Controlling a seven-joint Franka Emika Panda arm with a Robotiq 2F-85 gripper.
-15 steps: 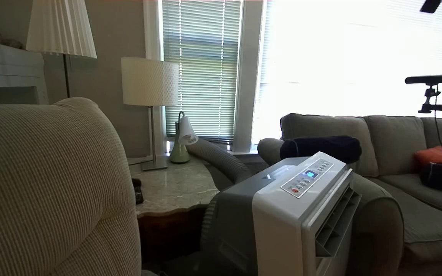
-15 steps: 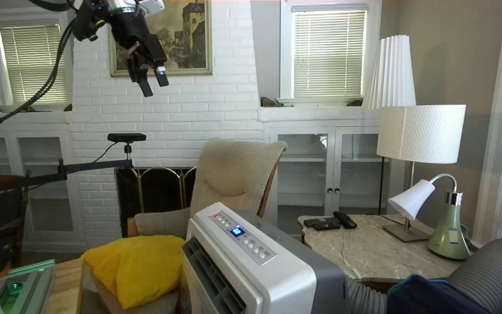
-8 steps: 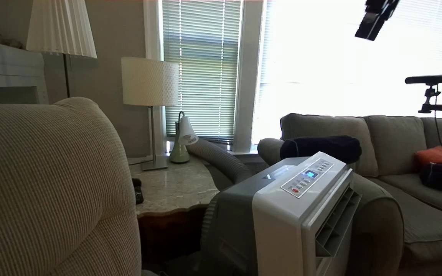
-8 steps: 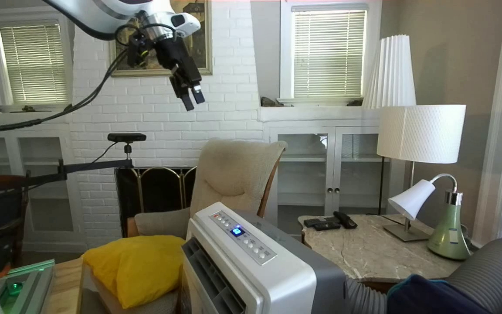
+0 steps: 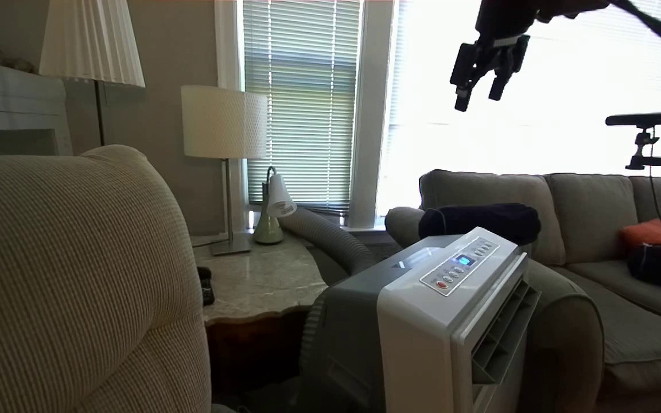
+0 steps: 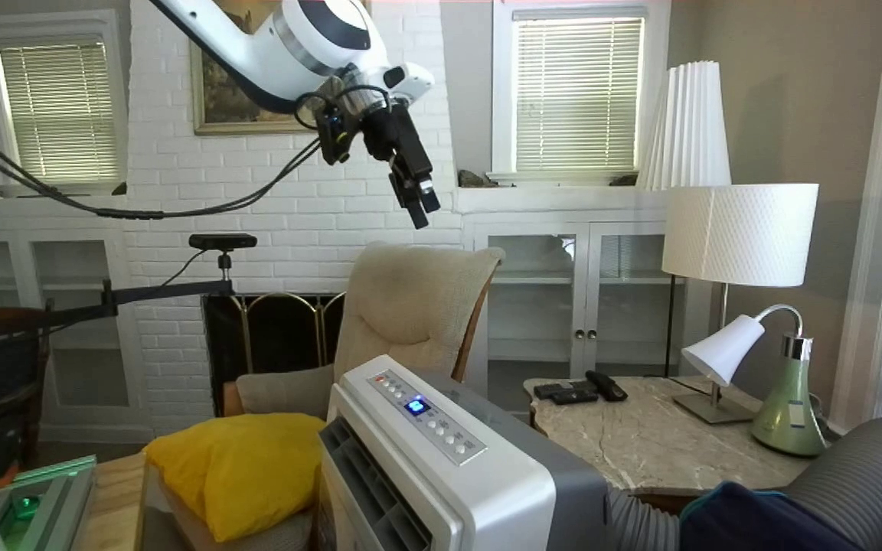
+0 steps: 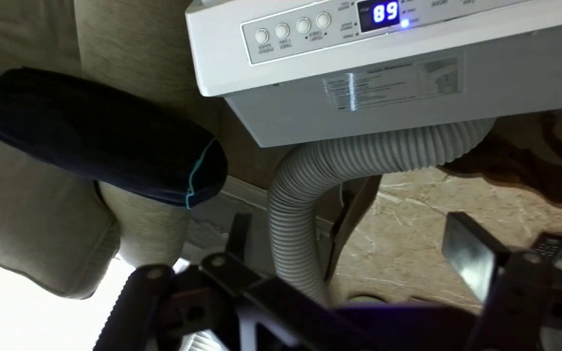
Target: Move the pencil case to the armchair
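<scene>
The pencil case [image 5: 482, 222], a black oblong pouch, lies across the end of the grey sofa [image 5: 588, 206]. Its teal trim shows in the wrist view [image 7: 100, 131], and part of it shows at the bottom of an exterior view [image 6: 762, 520]. The beige ribbed armchair shows its back in both exterior views [image 5: 78, 275] [image 6: 410, 314]; its seat is mostly hidden. My gripper [image 5: 479, 98] is open and empty, high in the air, pointing down. It also shows in an exterior view [image 6: 424, 213]. In the wrist view its fingers [image 7: 354, 243] are wide apart, with the pencil case off to their upper left.
A white and grey air conditioner [image 6: 441, 459] with a thick hose [image 7: 300, 195] stands between armchair and sofa. A marble table [image 6: 632, 451] bears lamps [image 6: 739, 233] and remotes [image 6: 575, 392]. A camera boom [image 6: 173, 289], yellow cushion [image 6: 246, 467] and red-orange cushion [image 5: 657, 236] are around.
The arm has swung further into both exterior views. The gripper has moved left and down in an exterior view, and right and down in an exterior view. Pencil case and furniture have not moved.
</scene>
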